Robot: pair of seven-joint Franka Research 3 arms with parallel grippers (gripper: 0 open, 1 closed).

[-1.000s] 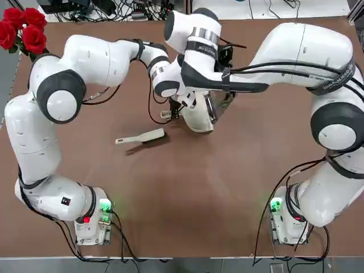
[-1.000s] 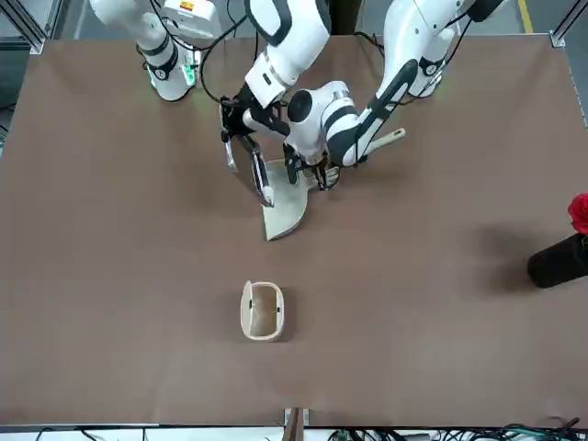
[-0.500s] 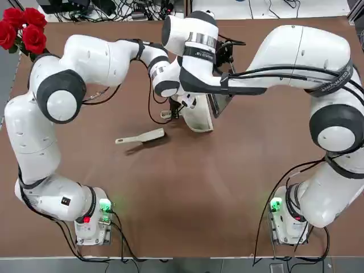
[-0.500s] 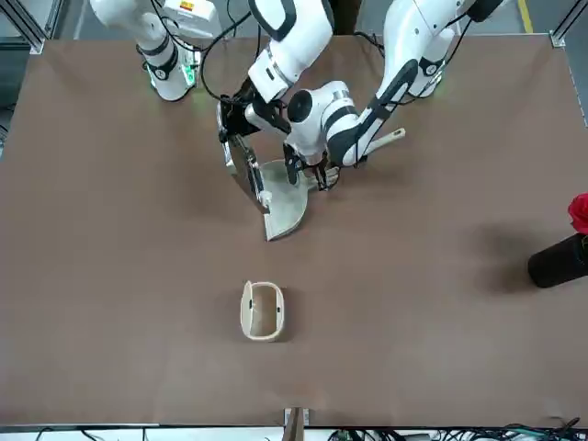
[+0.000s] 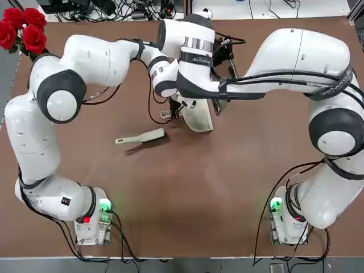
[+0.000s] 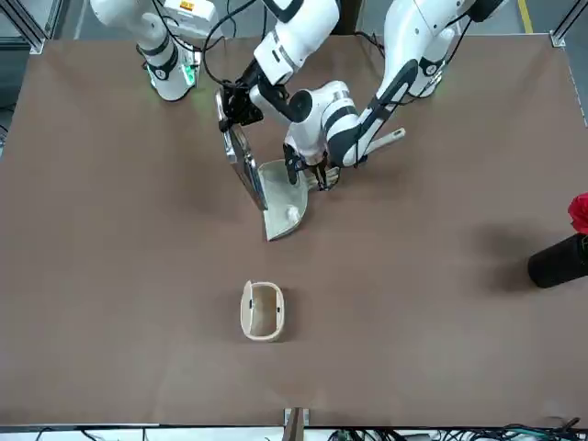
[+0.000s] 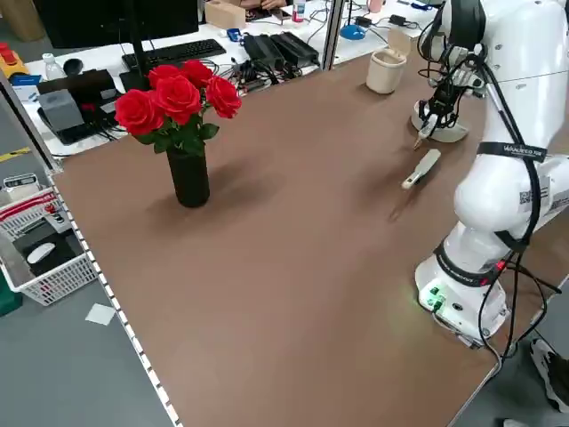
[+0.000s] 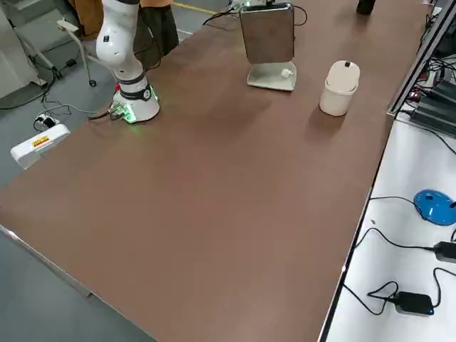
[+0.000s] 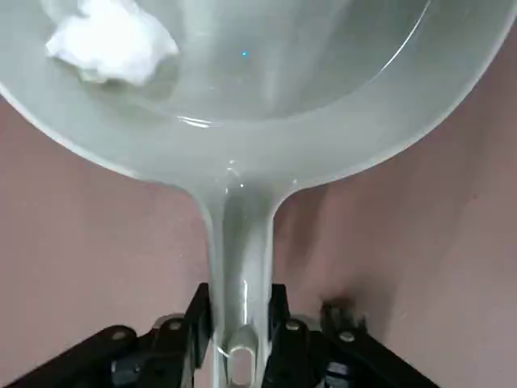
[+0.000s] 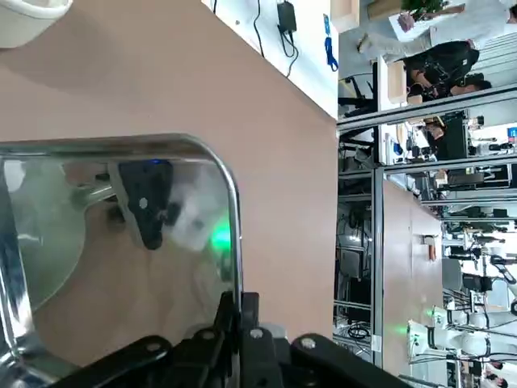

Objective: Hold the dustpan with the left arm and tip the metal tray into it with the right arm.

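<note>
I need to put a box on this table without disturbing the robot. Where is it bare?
Bare: the wide stretch between the arm bases, near side of the brush; also around the cup. Crowded: the dustpan and metal tray, where both arms meet.

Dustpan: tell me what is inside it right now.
The dustpan holds one small white crumpled lump lying near its rim. The rest of the visible scoop looks bare. The metal tray, tipped steeply on edge beside it, hides part of the mouth in the front view.

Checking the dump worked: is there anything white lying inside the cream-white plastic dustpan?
Yes, a small crumpled white lump lies inside the cream-white plastic dustpan, near its rim, as the left wrist view shows.
</note>
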